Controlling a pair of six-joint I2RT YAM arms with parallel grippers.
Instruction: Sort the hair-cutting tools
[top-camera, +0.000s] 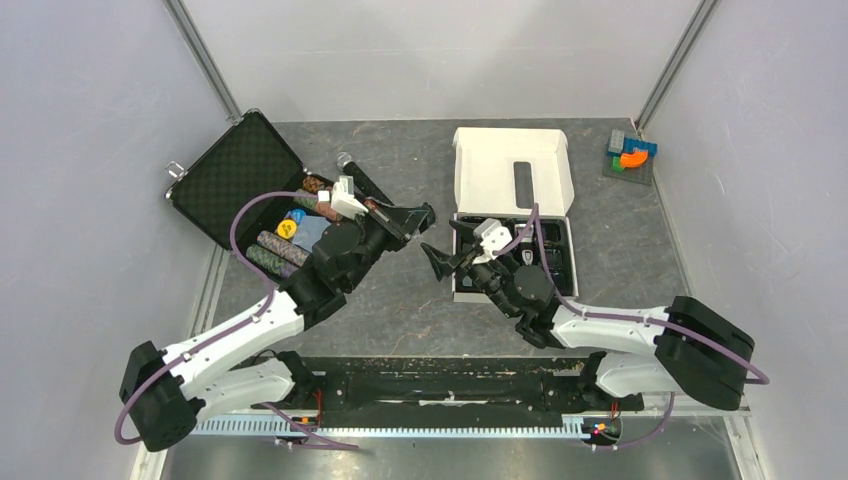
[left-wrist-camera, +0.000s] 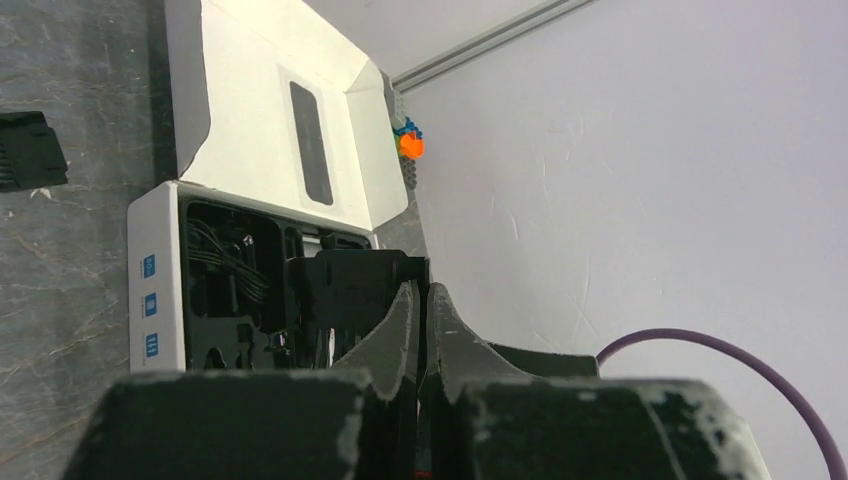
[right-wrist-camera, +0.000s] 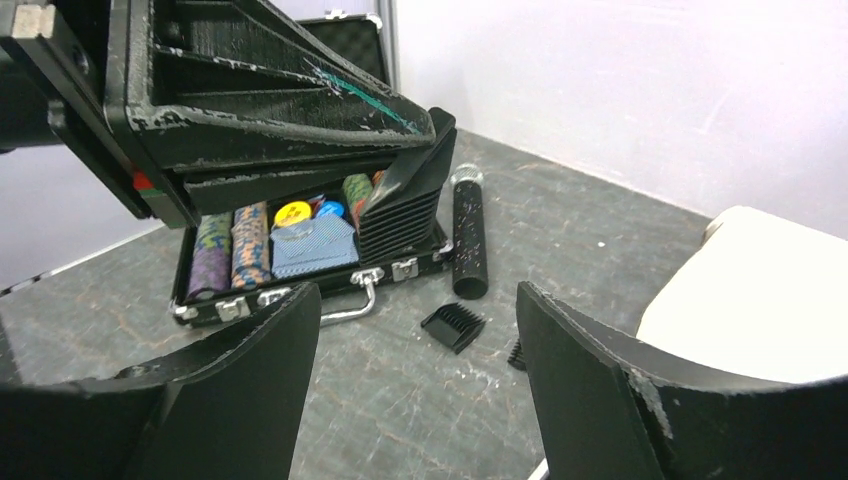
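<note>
My left gripper (top-camera: 418, 217) is shut on a black clipper comb attachment (right-wrist-camera: 402, 212) and holds it above the table, between the poker case and the white box. In the left wrist view its jaws (left-wrist-camera: 422, 290) are pressed together on the comb's thin edge, and the comb's body (left-wrist-camera: 350, 290) sticks out ahead. My right gripper (top-camera: 437, 258) stands open just in front of it with nothing between its fingers (right-wrist-camera: 250, 380). Two more black combs lie on the table, one (right-wrist-camera: 453, 326) near the microphone and one (right-wrist-camera: 517, 353) partly hidden by my right finger.
An open black case (top-camera: 240, 175) with poker chips (right-wrist-camera: 232, 250) sits at the left, with a black microphone (right-wrist-camera: 468, 235) beside it. The white box (top-camera: 510, 165) with its black insert tray (top-camera: 560, 250) is at centre right. Coloured blocks (top-camera: 632, 152) are at the far right corner.
</note>
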